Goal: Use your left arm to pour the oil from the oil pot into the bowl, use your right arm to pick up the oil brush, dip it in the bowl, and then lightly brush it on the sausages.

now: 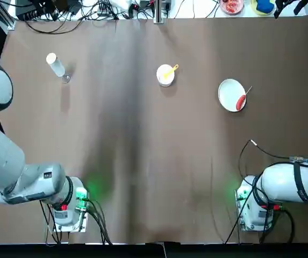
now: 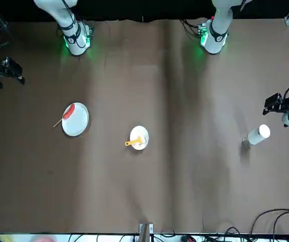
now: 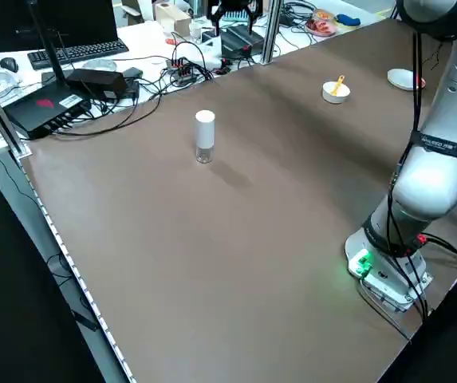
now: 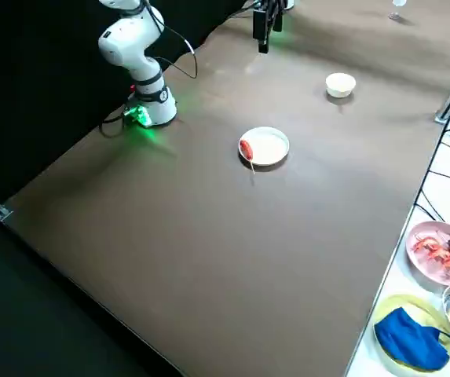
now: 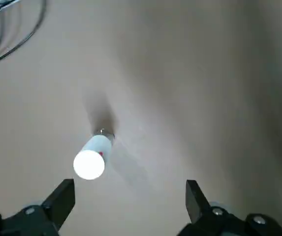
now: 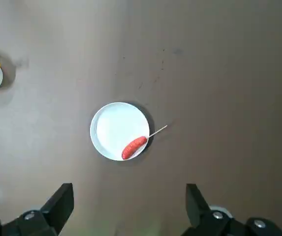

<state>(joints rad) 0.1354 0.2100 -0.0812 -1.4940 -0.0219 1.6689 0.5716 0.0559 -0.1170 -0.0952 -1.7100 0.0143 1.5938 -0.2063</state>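
While both tools hang spread wide, the oil pot shows a small red mark, unreadable.

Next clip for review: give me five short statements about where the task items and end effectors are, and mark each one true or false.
1. The oil brush rests in the bowl. True.
2. The sausage lies in the bowl. False: it lies at the rim of the plate.
3. The left end effector is closed on the oil pot. False: it is open, above the pot.
4. The oil pot stands upright. True.
5. The right end effector holds the brush. False: it is open and empty.
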